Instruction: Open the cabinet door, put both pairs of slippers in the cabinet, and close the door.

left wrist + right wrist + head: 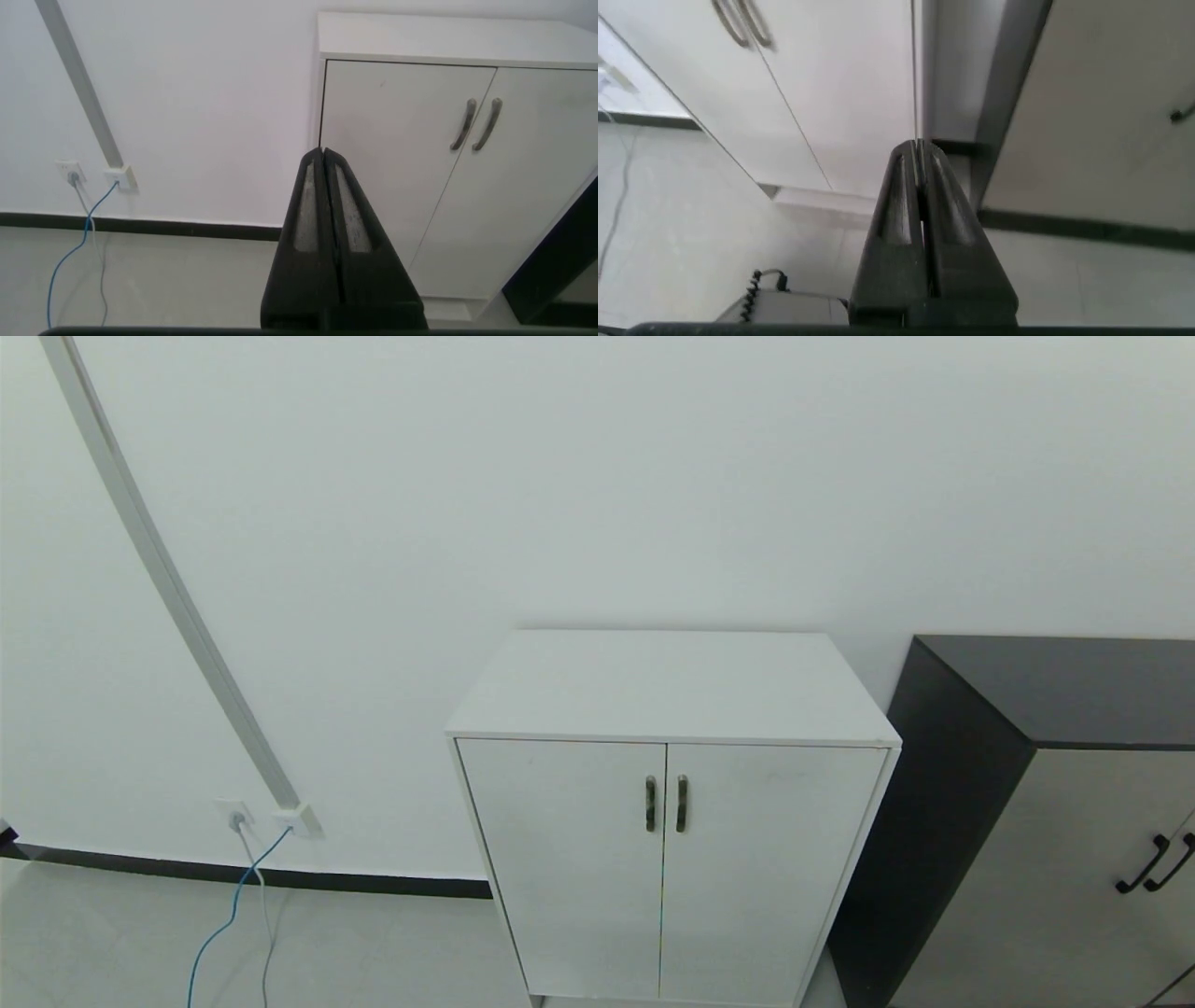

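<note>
A white two-door cabinet (667, 859) stands against the wall with both doors closed and two dark handles (666, 804) side by side at the middle. In the left wrist view the cabinet (420, 168) is ahead, and my left gripper (323, 154) is shut with nothing in it, held back from the door. My right gripper (919, 147) is also shut and empty, low down before the white cabinet's lower right corner (840, 112).
A black cabinet (1046, 821) with grey doors stands close on the right. On the left, a wall socket (235, 814) with a blue cable (224, 919) trails over the floor. A grey conduit (159, 569) runs down the wall.
</note>
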Controlling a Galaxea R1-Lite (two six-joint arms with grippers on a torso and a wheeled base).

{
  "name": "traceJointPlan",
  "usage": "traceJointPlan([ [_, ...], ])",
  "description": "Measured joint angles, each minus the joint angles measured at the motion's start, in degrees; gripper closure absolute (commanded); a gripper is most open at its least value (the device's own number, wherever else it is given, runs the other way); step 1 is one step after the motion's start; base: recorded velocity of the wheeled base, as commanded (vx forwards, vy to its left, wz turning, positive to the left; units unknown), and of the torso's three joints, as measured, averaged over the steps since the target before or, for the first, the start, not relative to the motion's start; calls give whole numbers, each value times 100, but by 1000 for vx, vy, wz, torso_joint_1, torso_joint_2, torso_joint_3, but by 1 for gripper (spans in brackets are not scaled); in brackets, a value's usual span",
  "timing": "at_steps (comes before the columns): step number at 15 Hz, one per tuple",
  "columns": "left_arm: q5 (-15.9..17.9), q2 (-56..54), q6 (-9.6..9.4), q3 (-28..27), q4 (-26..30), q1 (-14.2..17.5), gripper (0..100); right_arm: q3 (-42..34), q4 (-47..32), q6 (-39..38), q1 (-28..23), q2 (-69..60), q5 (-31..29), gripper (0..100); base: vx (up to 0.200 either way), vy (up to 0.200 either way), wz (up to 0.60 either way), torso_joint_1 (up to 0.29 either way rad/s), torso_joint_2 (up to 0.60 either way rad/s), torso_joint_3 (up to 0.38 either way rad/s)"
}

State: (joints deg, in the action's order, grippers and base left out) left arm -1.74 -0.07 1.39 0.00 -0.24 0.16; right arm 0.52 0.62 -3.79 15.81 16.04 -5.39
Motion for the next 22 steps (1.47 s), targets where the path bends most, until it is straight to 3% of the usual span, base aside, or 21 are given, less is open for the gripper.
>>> traceJointPlan([
  [3,-6,0,2,0,0,0,100,-34,-40,90,-18,-334,334,100,0,0,0,0,0,0],
  [7,-2,0,2,0,0,0,100,-39,-46,194,-989,-571,316,100,0,0,0,0,0,0],
  [9,-2,0,0,0,0,0,100,-43,-46,205,-1226,-839,316,100,0,0,0,0,0,0],
  [15,0,0,0,0,0,0,100,-43,-33,45,-1537,-1456,477,100,0,0,0,0,0,0],
  [22,27,0,-28,0,2,0,100,-52,-18,-72,-1570,-1597,216,100,0,0,0,0,0,0],
])
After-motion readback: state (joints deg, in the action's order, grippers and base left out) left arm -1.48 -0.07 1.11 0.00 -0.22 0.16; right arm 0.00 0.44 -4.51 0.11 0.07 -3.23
